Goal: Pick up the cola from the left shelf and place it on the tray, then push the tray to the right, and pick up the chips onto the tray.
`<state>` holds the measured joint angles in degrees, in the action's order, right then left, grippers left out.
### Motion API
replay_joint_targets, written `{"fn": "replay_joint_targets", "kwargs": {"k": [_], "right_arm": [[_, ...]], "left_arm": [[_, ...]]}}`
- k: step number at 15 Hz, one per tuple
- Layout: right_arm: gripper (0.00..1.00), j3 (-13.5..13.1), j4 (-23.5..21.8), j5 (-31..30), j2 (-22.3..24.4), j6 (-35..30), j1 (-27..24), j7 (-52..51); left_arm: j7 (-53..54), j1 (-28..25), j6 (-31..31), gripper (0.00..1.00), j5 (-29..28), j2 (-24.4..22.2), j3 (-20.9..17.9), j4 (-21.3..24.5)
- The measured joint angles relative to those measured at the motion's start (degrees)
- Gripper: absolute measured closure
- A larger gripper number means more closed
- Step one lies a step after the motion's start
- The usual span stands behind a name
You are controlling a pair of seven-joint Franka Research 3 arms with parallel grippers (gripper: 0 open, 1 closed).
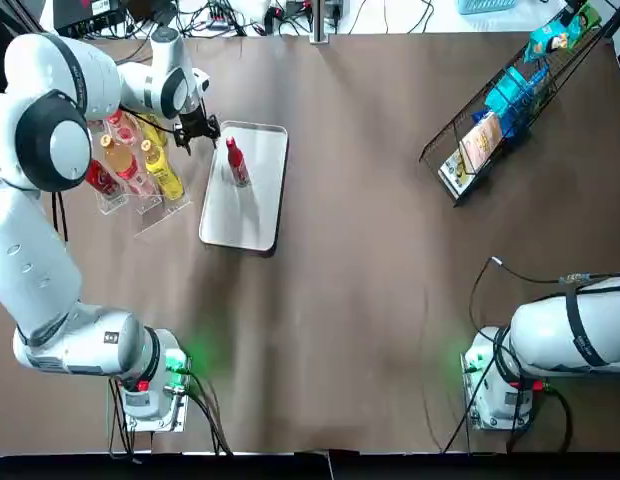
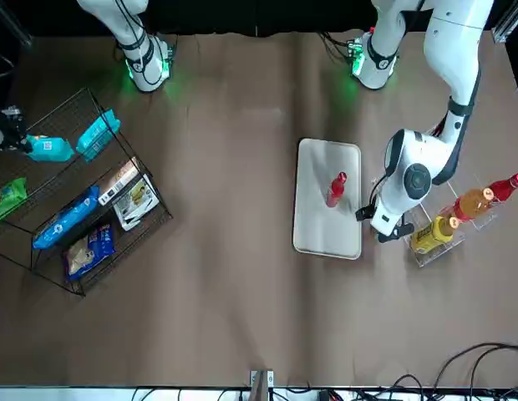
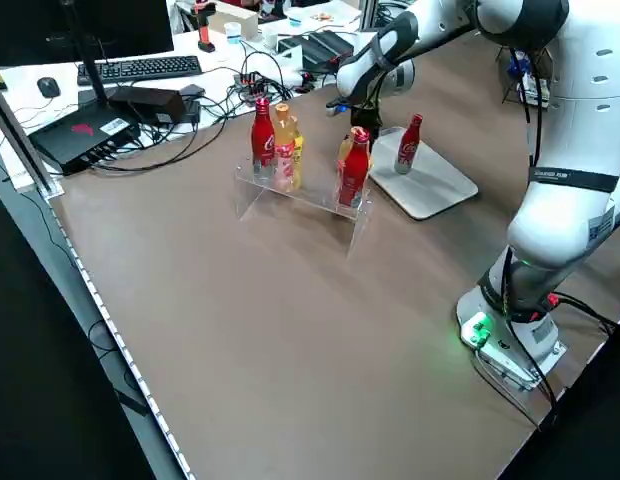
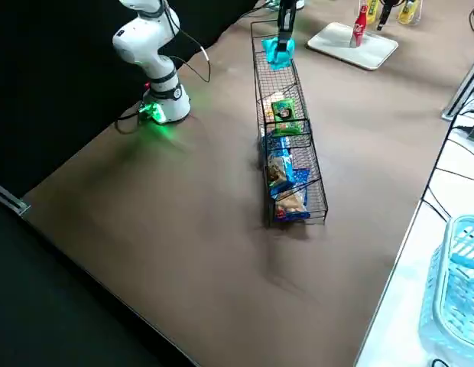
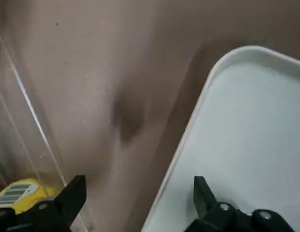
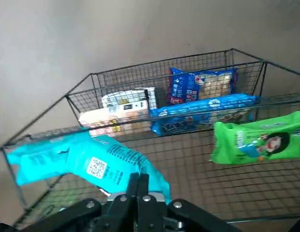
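Found the cola [image 1: 236, 163] upright on the tray [image 1: 258, 215], just beyond the left gripper [image 1: 195, 132] and outside its parted jaws; saw that arm stretched far over the table, fingers straddling the tray's edge beside the clear shelf [image 1: 150, 215] (other bottles [image 1: 125, 165] standing in it); noted the right gripper [image 6: 139, 182] pinched shut on a cyan chips bag [image 6: 92, 162] above the wire rack [image 6: 140, 77], with snack packs [image 6: 201, 84] lying beneath.
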<state>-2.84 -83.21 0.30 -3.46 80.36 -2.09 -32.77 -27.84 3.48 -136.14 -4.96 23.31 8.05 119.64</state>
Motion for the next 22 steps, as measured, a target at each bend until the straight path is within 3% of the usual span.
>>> {"fn": "replay_joint_targets", "kwargs": {"k": [2, 5, 6, 8, 11, 12, 14, 16, 17, 19, 21, 22], "right_arm": [[0.99, 0.0, 0.4, 0.2, 0.1, -0.4, 2.0, 4.0], [0.99, 0.3, 0.5, 1.4, 0.2, -1.4, 8.6, 16.9], [0.99, 0.4, 0.5, 2.5, 0.2, -1.6, 10.0, 19.8], [0.99, 0.4, 0.5, 4.5, 0.2, -1.9, 12.2, 26.1], [0.99, 0.4, 0.5, 6.2, 0.2, -1.9, 16.3, 34.2], [0.99, 0.4, 0.5, 7.3, 0.1, -1.9, 17.5, 35.9], [0.99, 0.4, 0.4, 9.1, -0.2, -1.9, 18.8, 38.1], [0.99, 0.3, 0.2, 10.1, -1.0, -1.9, 18.8, 38.6], [0.99, 0.1, 0.1, 10.5, -1.6, -1.7, 18.8, 38.6], [0.99, 0.1, -0.1, 10.8, -3.3, -1.1, 19.0, 38.6], [0.99, 0.1, -0.1, 10.8, -5.1, -0.6, 19.8, 38.6], [0.99, 0.1, -0.1, 10.9, -6.0, -0.2, 20.3, 38.6]], "left_arm": [[2.2, 0.0, 0.0, 0.03, 0.0, 0.5, 0.0, 0.0], [3.8, 0.2, 0.0, 0.16, 0.0, 1.4, 0.2, 0.1], [3.8, 0.4, 0.0, 0.16, 0.0, 1.7, 0.2, 0.1], [3.8, 0.7, -0.1, 0.31, 0.0, 2.2, 0.3, 0.1], [3.9, 1.1, -1.5, 0.4, 0.0, 3.2, 0.8, 0.1], [3.9, 1.1, -1.6, 0.4, 0.0, 3.5, 1.0, 0.1], [3.9, 1.1, -1.7, 0.53, 0.0, 3.9, 1.2, 0.1], [3.9, 1.1, -1.7, 0.58, 0.0, 4.0, 1.2, 0.1], [3.9, 1.1, -1.7, 0.67, 0.0, 4.0, 1.2, 0.1], [3.9, 1.1, -1.7, 0.71, 0.0, 4.0, 1.2, 0.1], [3.9, 1.1, -1.8, 0.85, 0.0, 4.0, 1.3, 0.1], [3.9, 1.1, -1.8, 0.85, 0.0, 4.1, 1.3, 0.1]]}}
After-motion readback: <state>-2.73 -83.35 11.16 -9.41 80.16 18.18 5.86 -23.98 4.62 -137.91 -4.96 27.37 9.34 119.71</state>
